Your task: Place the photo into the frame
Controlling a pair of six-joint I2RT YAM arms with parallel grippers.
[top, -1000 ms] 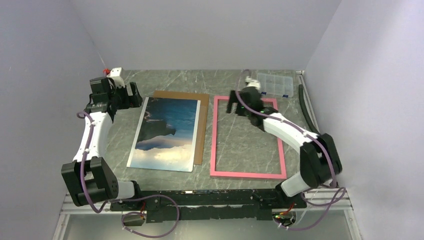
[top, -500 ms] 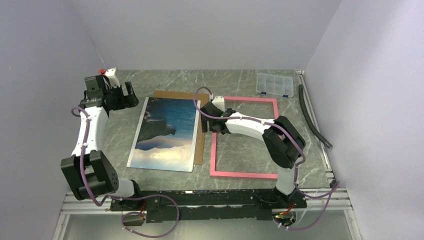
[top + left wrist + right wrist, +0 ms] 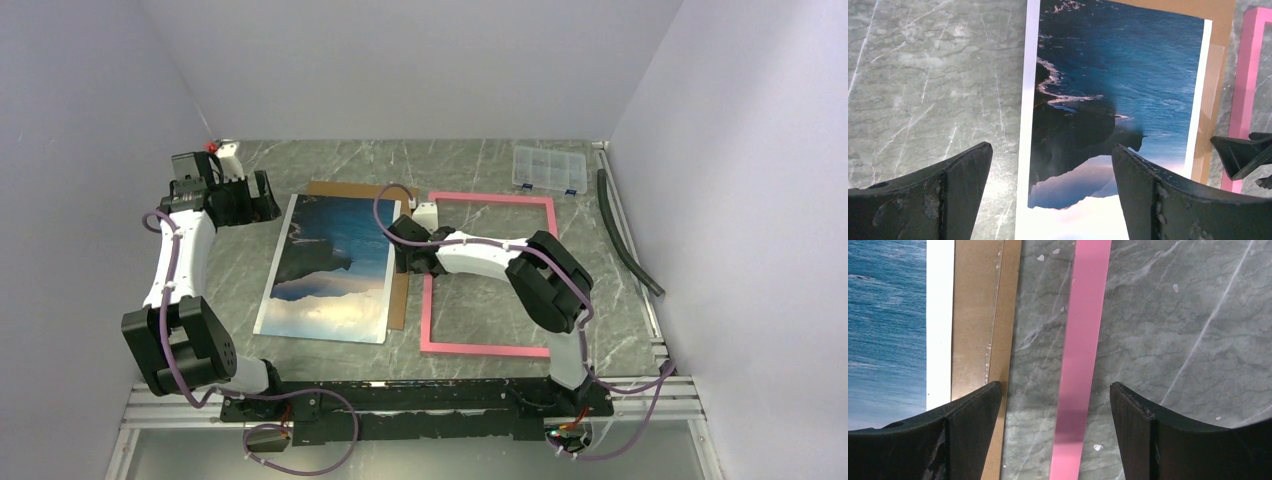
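Since a second ago, when it hung over the frame's far rail, my right gripper (image 3: 1055,387) has swung left. Its jaws now stand wide with nothing held: one finger is over the edge of the brown backing board (image 3: 973,315), the other over bare marble table (image 3: 1173,315), and the pink left rail of the frame (image 3: 1083,330) runs between them. My left gripper (image 3: 1050,150) has barely shifted at the far left. It is spread just as wide and empty above the left border of the photo (image 3: 1098,100). The photo lies face up on the board, just left of the frame, with a strip of marble between board and rail. From above, my right forearm crosses the frame's opening. Farther out, a clear compartment box (image 3: 547,168) sits by the back wall and a black hose (image 3: 625,235) lies along the right side.
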